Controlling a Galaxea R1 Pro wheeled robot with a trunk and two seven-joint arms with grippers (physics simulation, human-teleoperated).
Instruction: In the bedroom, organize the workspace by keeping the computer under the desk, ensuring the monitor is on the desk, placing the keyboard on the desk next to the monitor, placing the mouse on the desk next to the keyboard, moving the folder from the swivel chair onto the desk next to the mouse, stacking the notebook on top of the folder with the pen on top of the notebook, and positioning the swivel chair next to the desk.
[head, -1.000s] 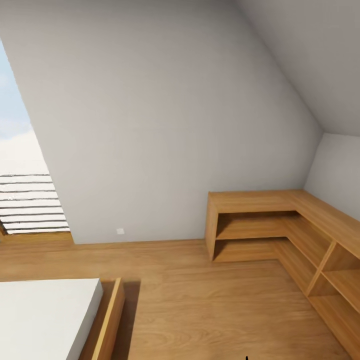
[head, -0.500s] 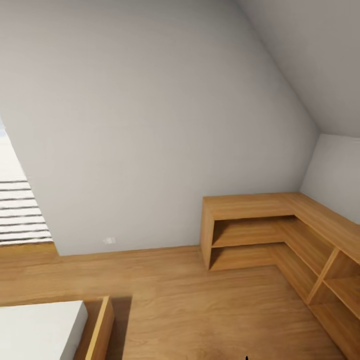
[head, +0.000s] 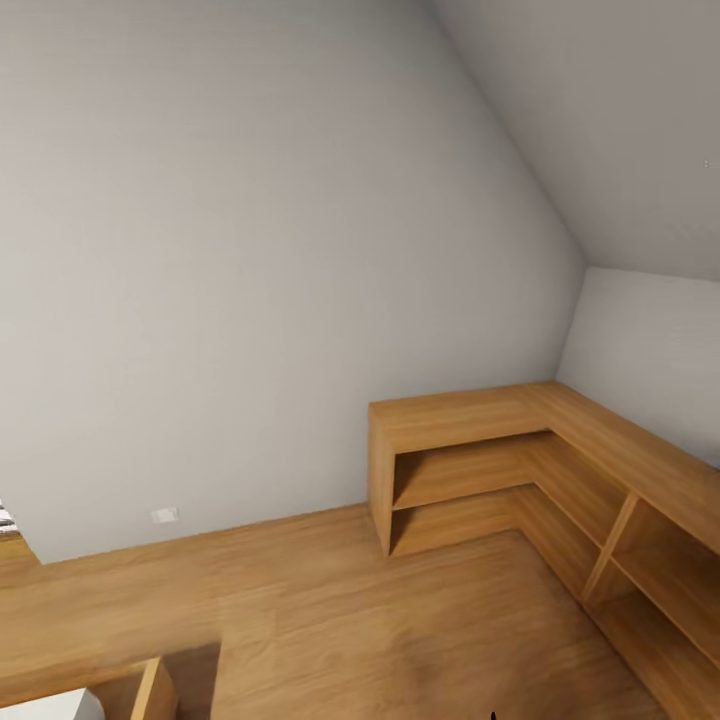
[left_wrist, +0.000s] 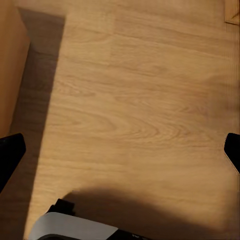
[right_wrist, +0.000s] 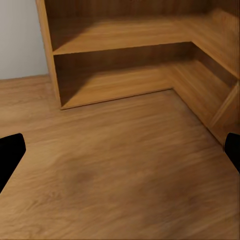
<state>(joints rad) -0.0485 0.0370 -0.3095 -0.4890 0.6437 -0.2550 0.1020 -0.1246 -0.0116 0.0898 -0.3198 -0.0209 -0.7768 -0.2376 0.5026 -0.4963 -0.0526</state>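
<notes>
Bedroom, in transit. None of the task's things were in sight, so where the folder, keyboard or mouse lay cannot be told from here.

Left hand (left_wrist: 120, 147): you had it spread wide, one black fingertip (left_wrist: 10, 152) at each edge of its wrist view, nothing between them. Beneath it lay bare wooden floor (left_wrist: 135, 100), a wooden panel (left_wrist: 10, 65) off beside one finger, and part of the robot's white base (left_wrist: 75, 227) close under the wrist.

Ahead, in the head view: a bed corner (head: 130, 695) low on the left, a wall socket (head: 164, 515) on the grey wall (head: 250, 250), then an L-shaped wooden shelf unit (head: 470, 470) to the right, under the sloped ceiling.

Right hand (right_wrist: 120, 152): likewise spread and holding nothing, pointed at the floor just short of that shelf unit's lower bays.

Handling, judged from the task alone: you should expect the folder and notebook to be thin, light and floppy; take them by an overhanging edge. The pen is slim and apt to roll; pinch it mid-length. The mouse is small and smooth; close across its sides. The keyboard is stiff; grip a long edge.
</notes>
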